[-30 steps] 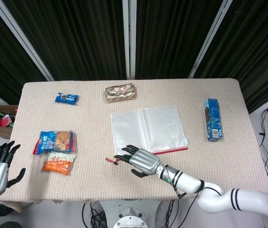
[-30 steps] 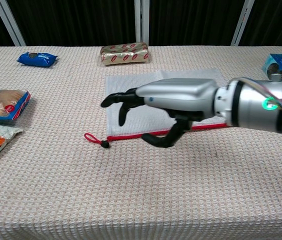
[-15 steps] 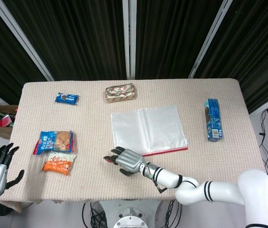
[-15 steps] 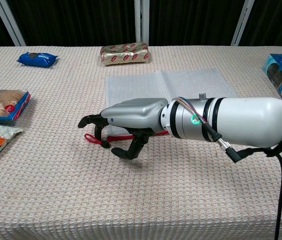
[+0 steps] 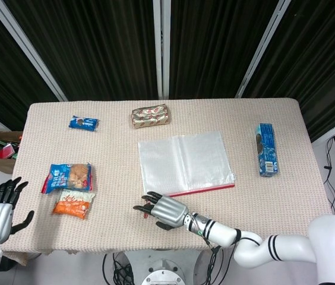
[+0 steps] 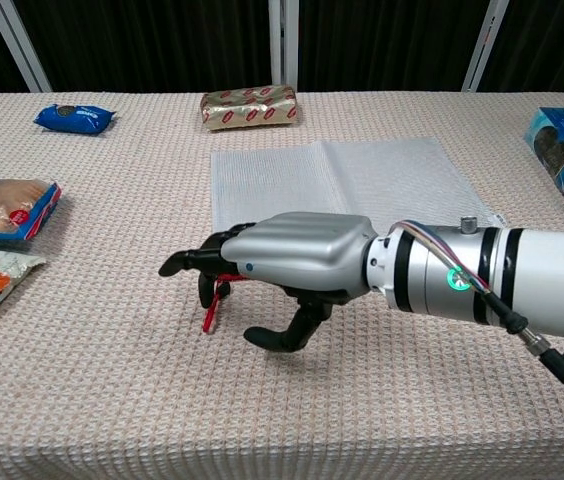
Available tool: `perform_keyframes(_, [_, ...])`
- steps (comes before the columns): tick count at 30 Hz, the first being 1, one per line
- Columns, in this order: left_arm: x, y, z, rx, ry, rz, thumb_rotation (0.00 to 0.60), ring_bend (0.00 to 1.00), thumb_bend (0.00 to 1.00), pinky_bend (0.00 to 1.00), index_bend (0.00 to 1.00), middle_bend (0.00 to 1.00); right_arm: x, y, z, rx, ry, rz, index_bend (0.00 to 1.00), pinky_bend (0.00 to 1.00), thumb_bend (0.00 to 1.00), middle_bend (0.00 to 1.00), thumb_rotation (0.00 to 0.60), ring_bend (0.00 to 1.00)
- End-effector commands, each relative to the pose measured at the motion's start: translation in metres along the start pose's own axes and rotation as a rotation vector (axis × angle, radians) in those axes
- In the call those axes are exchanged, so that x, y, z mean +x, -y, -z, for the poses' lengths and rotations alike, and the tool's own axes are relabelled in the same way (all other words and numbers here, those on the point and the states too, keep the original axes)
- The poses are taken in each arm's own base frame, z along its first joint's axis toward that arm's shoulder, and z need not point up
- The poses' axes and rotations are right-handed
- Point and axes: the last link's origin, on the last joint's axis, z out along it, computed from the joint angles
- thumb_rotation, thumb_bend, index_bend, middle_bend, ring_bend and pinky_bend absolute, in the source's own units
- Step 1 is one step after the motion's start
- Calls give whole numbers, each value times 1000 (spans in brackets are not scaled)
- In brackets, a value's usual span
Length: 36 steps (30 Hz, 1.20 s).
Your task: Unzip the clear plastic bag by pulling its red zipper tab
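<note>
Plainly the right hand has the limp red tab under its fingertips, the thin, slippery bag lying just behind.

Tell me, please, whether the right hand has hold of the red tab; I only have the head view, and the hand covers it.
Observer: It seems not; the chest view shows the red tab under the open, curved fingers of the right hand.
Operator: Is the thumb pinching it?
Observer: No; the thumb curves below the palm, apart from the tab.
Operator: Does the tab's end hang free?
Observer: It slants down toward the tablecloth; I cannot tell whether it touches.
</note>
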Motion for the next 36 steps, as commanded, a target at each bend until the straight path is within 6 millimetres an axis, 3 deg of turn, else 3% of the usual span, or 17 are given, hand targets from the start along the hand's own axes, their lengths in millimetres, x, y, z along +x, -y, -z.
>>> perform_keyframes(1, [0, -1, 0, -2, 0, 1, 600, 29, 297, 97, 142, 60, 7, -6, -1, -10, -63, 47, 79, 0, 282, 241, 600, 0])
perform_keyframes(5, [0, -1, 0, -1, 0, 2, 600, 29, 298, 97, 142, 60, 12, -4, -14, 2, -104, 141, 246, 0, 213, 207, 600, 0])
perform_keyframes(12, [-2, 1, 2, 11, 10, 2, 600, 30, 297, 97, 146, 60, -3, 3, -35, 34, -99, 230, 395, 0, 204, 181, 600, 0])
perform_keyframes(19, [-3, 3, 3, 16, 15, 4, 600, 30, 298, 97, 145, 60, -11, -2, -42, 32, -123, 325, 441, 0, 234, 180, 600, 0])
perform_keyframes(36, [-6, 7, 4, 23, 18, 16, 600, 29, 298, 97, 146, 60, -16, -10, -51, 5, -123, 331, 472, 0, 328, 191, 600, 0])
